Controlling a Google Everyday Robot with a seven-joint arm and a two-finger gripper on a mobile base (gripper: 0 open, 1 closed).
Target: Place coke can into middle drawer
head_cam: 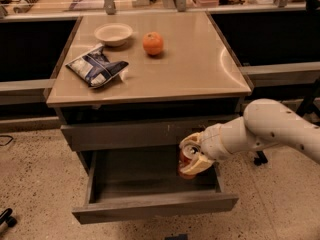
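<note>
Now, lower right, the gripper [196, 158], jaws clamped on the coke can [184, 168], could bump it against the middle drawer [155, 206] wall.

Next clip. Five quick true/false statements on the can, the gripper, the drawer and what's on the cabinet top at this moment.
1. The middle drawer is pulled open. True.
2. The gripper is shut on the coke can, over the right part of the open drawer. True.
3. The coke can stands on the cabinet top beside the orange. False: the gripper holds it down at the drawer.
4. The orange lies inside the bowl. False: it sits on the cabinet top to the right of the bowl, apart from it.
5. A blue and white snack bag lies on the left part of the cabinet top. True.
</note>
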